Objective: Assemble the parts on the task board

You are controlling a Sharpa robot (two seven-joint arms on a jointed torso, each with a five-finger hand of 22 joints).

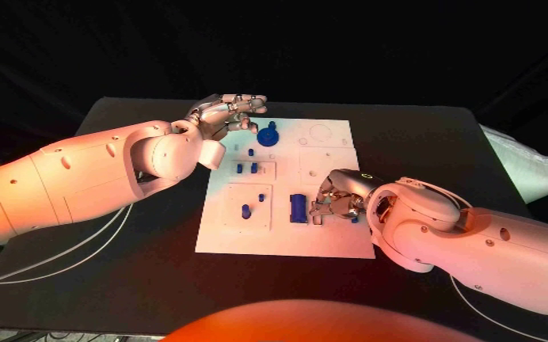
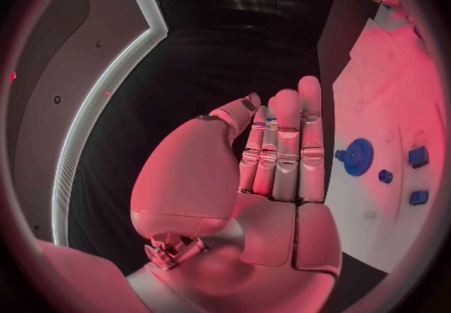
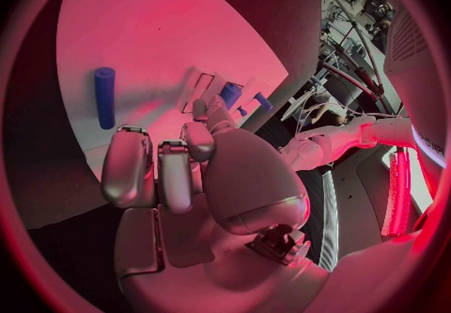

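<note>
Task board (image 1: pixel 229 235) at centre of surface (image 1: pixel 137 294); gear (image 1: pixel 268 136) on it at 12 o'clock, cylinder (image 1: pixel 297 208) at 5 o'clock.

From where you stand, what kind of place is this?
Probably a robotics lab or test bench: a white task board with small blue parts lies on a black table, dark drapes behind.

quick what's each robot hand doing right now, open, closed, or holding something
Left robot hand: open, fingers straight, holding nothing.
Right robot hand: cannot tell; fingers curled above the task board.
</note>
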